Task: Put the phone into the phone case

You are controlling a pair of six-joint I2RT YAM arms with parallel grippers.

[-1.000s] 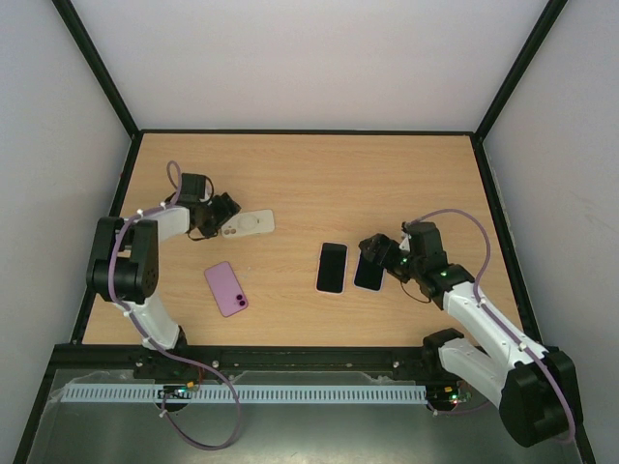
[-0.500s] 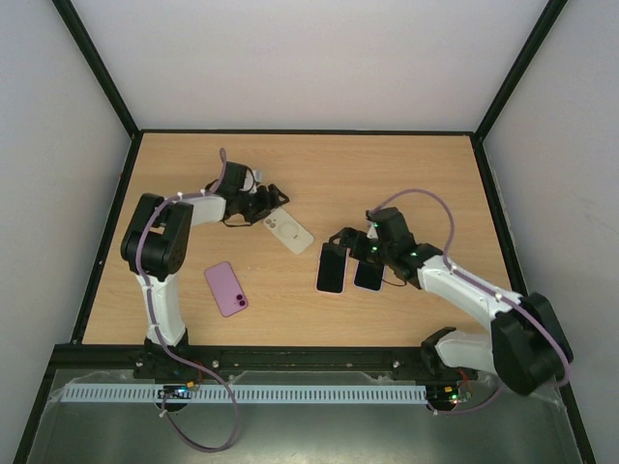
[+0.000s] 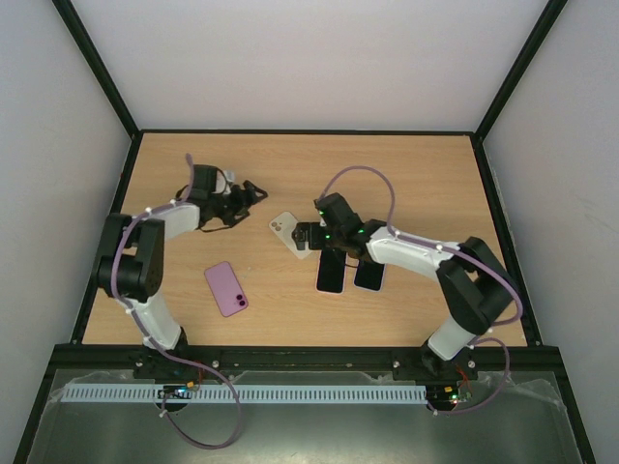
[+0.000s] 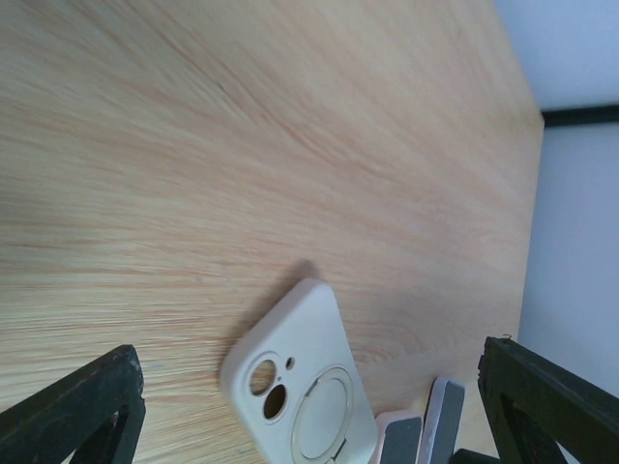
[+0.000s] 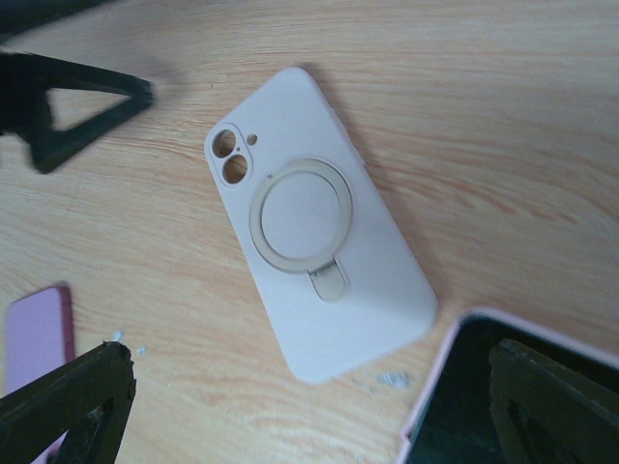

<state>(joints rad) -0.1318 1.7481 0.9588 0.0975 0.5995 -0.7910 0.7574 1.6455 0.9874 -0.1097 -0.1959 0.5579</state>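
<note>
Below open right fingers (image 5: 68, 406), ahead of open left fingers (image 4: 82, 401), lies the phone case (image 5: 319, 232).

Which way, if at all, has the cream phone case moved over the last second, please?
Yes. The cream phone case has moved to the right across the table, farther from the purple phone, which has stayed where it was.
</note>
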